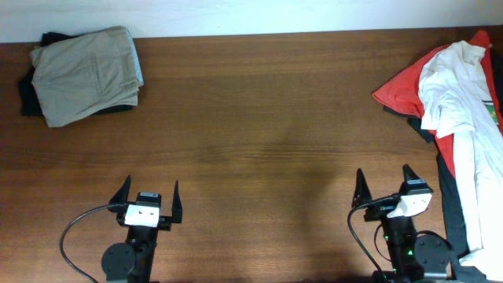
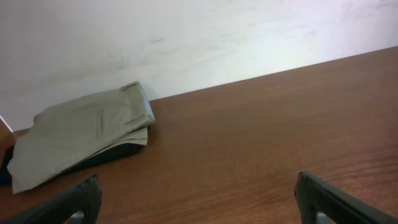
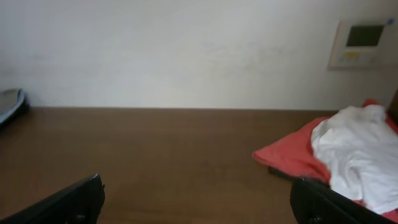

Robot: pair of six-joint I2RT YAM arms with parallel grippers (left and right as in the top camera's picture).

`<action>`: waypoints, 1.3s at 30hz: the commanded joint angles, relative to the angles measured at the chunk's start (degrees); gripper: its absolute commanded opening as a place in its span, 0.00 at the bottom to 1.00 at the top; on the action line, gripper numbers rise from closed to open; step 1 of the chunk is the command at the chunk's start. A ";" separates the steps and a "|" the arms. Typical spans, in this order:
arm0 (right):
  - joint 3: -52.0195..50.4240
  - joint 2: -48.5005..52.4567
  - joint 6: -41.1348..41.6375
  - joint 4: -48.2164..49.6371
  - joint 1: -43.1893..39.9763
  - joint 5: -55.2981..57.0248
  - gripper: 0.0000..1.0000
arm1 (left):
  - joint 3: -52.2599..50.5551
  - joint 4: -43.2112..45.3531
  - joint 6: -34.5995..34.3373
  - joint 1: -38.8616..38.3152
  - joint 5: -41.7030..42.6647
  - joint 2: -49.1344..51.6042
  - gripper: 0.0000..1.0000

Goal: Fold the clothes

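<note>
We see the khaki trousers point(image 1: 86, 75) folded at ten o'clock on the table point(image 1: 259, 118), atop a black garment point(image 1: 27, 98), left gripper point(image 1: 151, 189) at seven o'clock, right gripper point(image 1: 383, 185) at five, both with fingers spread apart, well away from the trousers

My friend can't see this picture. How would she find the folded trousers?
Look to the far left corner of the table, by the white wall. The khaki trousers lie there folded on a black garment. They are beige and squared, unlike the loose white T-shirt and red cloth heaped at the right edge.
</note>
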 commanded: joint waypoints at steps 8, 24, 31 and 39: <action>-7.50 -0.74 -0.44 12.50 1.70 -2.21 0.99 | -0.22 -0.22 0.35 0.35 -0.22 -0.33 0.99; -7.50 -0.74 -3.41 4.70 0.83 -1.70 0.99 | -0.22 -0.22 0.33 0.35 -0.22 -0.33 0.99; -7.50 -0.74 -3.41 4.74 0.83 -1.70 0.99 | -0.22 -0.22 0.35 0.35 -0.22 -0.33 0.99; -7.50 -0.74 -3.41 4.74 0.83 -1.70 0.99 | -0.22 -0.22 0.35 0.35 -0.22 -0.33 0.99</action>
